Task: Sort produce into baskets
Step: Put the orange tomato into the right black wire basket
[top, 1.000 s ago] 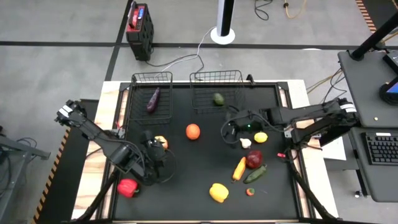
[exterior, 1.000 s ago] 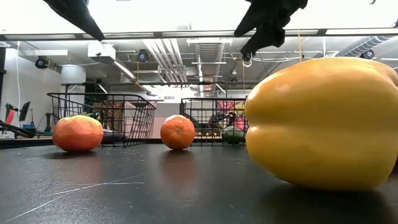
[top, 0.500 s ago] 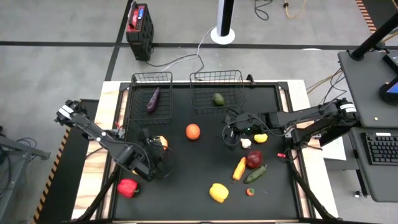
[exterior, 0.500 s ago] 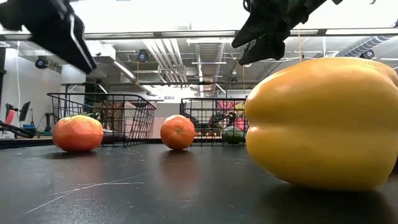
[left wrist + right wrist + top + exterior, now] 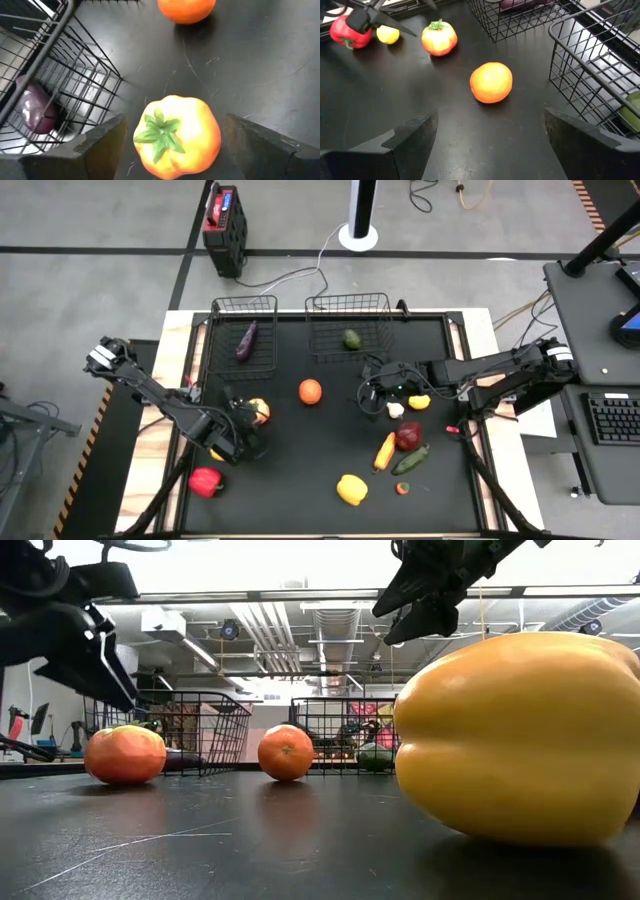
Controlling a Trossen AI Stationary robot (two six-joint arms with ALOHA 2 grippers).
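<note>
Over the last second the left gripper (image 5: 243,438) has come down from above and moved left to the round orange-yellow tomato-like toy with a green leafy stem (image 5: 176,136), at centre-left of the high view. In the left wrist view its two dark fingers (image 5: 102,145) stand wide apart, one on each side of the toy and not touching it. I judge a pick of this piece is about to start.

The right gripper (image 5: 373,388) has shifted slightly down the frame and hangs right of centre, spread wide and empty, facing the round orange fruit (image 5: 491,82) on the black tabletop (image 5: 320,480).

The toy is nearly round, so it has no real long axis; its stem faces the wrist camera, tipped a little to the side.

The long purple eggplant (image 5: 245,340) lies in the narrower black wire basket (image 5: 243,304) at upper left, its long axis running up-and-down the frame. A green avocado (image 5: 351,338) sits in the wider black wire basket (image 5: 347,301).
</note>
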